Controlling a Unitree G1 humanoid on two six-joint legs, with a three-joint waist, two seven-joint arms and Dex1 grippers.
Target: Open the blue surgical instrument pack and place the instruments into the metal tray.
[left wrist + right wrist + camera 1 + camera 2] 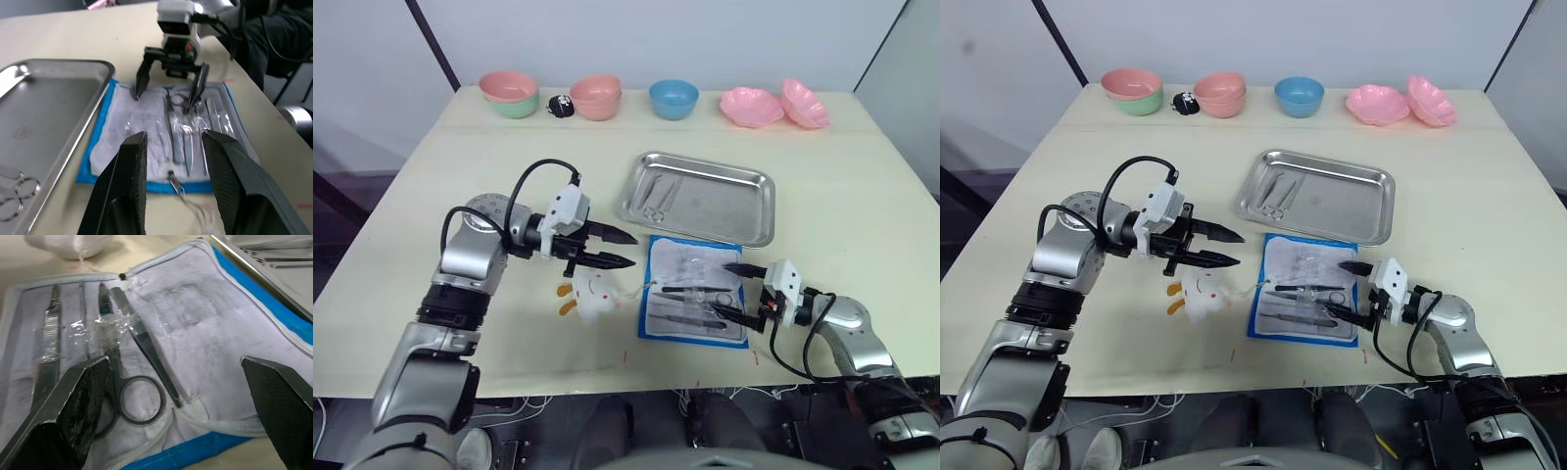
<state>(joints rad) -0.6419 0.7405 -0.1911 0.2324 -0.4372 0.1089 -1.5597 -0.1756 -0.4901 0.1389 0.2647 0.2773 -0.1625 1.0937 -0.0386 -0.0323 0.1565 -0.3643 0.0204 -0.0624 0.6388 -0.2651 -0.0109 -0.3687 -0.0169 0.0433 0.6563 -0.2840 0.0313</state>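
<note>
On cream table (862,186), metal tray (754,211)

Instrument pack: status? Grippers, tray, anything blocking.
Both grippers open: right gripper over the open blue pack, left gripper beside it. Instruments mostly in pockets; a few in metal tray. White lump beside pack, not blocking.

Bright, even light; soft shadows, glare on the metal tray (759,211)

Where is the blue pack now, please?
The blue pack lies open on the table, just in front of the metal tray, with the right end effector over its near right part.
</note>
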